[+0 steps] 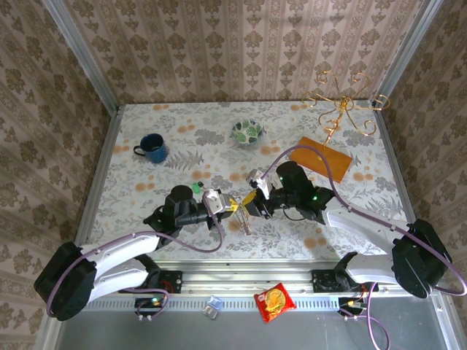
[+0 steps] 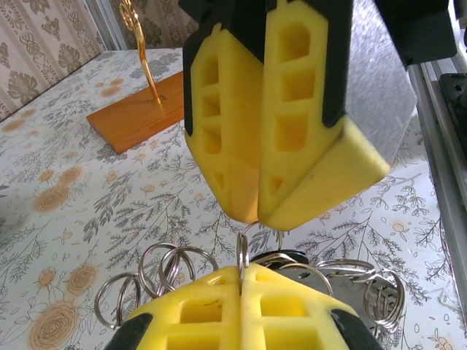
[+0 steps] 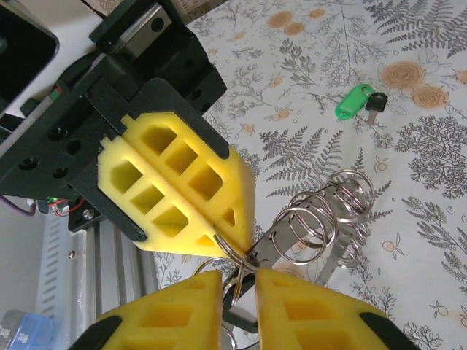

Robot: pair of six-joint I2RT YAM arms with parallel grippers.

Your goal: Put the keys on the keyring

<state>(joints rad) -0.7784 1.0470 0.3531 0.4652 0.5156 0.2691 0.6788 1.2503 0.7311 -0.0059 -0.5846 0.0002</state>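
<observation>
The left gripper point(image 2: 241, 271) is seen with its yellow foam fingers pressed fully together, and a thin silver wire keyring point(image 2: 242, 251) is pinched edge-on at their tips. The right gripper point(image 3: 239, 275) is set tip to tip against it, and the two are met over the near middle of the floral-patterned table point(image 1: 131, 182), just ahead of the arm bases. The right gripper's yellow fingers are brought nearly together, with only a narrow slit left between them. A small dark piece is seen in that slit, but whether it is gripped cannot be told.

A cluster of silver split rings point(image 3: 321, 215), carried on a flat metal strip, is spread just beside and beneath both sets of fingertips.

The keys point(image 3: 355, 100), made out as a bright green plastic tag with a small dark-headed key at its end, are laid flat on the table. They are apart from the keyring, on the far side of the left arm's wrist.

Farther back, a dark blue enamel mug point(image 1: 152, 148), a green-patterned bowl point(image 1: 248, 132) and a gold wire stand on an orange wooden base point(image 1: 325, 154) are placed.
</observation>
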